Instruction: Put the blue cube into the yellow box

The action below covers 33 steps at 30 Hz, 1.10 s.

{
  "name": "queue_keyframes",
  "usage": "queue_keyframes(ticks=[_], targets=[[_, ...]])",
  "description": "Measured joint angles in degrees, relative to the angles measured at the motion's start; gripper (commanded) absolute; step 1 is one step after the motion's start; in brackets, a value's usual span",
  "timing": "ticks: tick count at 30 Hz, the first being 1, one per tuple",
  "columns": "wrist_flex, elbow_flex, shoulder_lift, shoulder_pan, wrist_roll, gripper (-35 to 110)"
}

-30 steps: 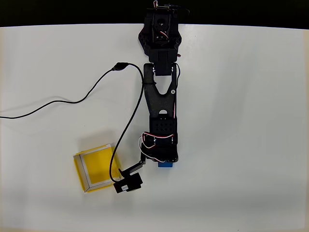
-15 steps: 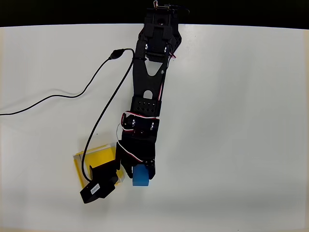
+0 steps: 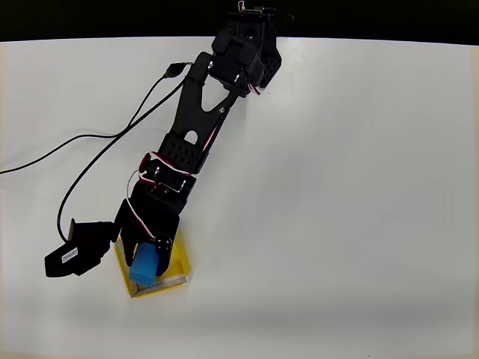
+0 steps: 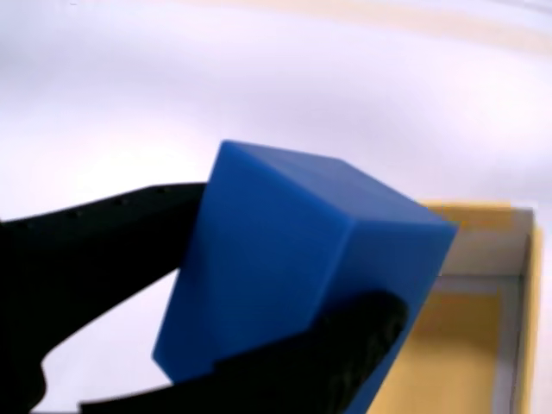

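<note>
While end effector (image 3: 147, 258) grips blue cube (image 3: 147, 263), over yellow box (image 3: 179, 268).

The overhead view was bright and evenly lit, the white table (image 3: 359, 187) nearly washed out, with faint soft shadows and a black band along the top edge. The wrist view was hazy (background out of focus), and the blue cube (image 4: 293, 276) looked soft-edged.

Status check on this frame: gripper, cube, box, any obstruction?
Gripper shut on blue cube. Cube held over yellow box, not released. Nothing blocking the box.
</note>
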Motion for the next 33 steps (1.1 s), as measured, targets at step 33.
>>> queue_keyframes(ticks=[33], targets=[[-3.34, -4.57, -13.71, -1.23, 6.59, 34]])
